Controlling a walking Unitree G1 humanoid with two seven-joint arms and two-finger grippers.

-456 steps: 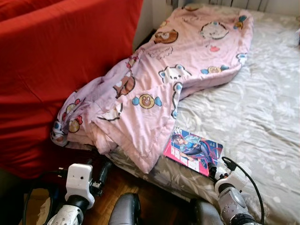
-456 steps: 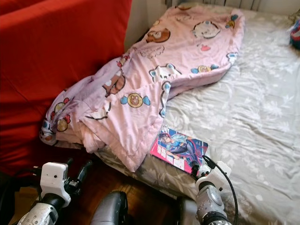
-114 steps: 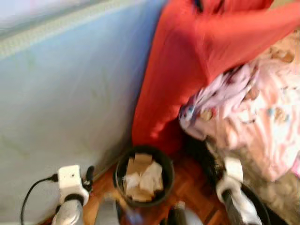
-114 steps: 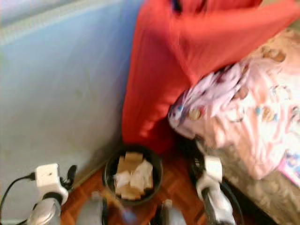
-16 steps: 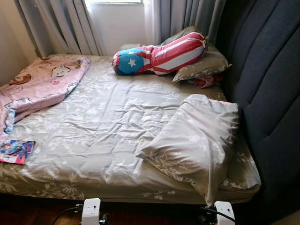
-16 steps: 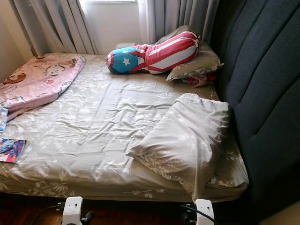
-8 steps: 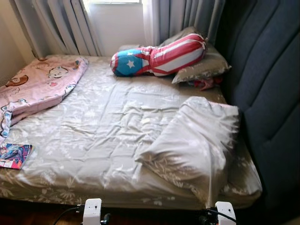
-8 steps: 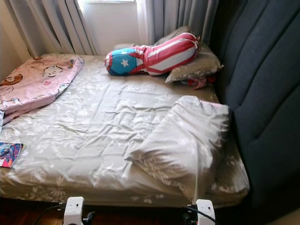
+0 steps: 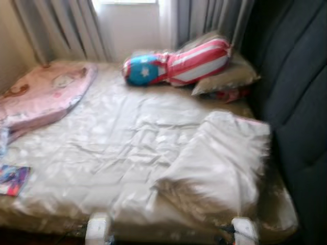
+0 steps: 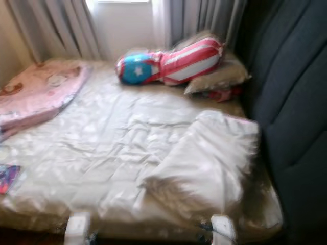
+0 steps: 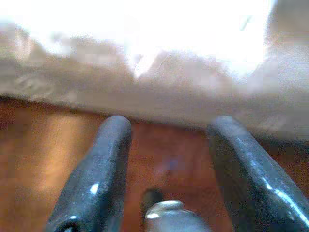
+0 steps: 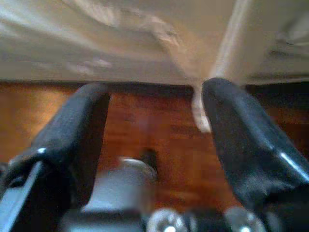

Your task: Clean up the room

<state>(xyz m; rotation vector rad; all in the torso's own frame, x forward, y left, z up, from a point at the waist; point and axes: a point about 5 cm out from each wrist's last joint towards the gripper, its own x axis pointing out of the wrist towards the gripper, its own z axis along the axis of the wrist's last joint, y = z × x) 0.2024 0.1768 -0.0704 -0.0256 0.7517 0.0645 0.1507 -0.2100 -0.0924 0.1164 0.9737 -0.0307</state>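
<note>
On bed [image 9: 117, 148]: pillow [image 9: 219, 163], pink blanket [image 9: 43, 94], book [image 9: 13, 179].

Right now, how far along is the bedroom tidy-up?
Little looks done. Both tools, left and right, are open with nothing between them, low by the bed edge. Left: the pink blanket bunched up, the book on the sheet, the rumpled pillow.

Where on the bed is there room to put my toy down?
The wide bare sheet in the middle, between the pink blanket and the rumpled pillow, is free. It is crowded near the headboard, where the striped cushion lies. A book takes the near left edge.
</note>
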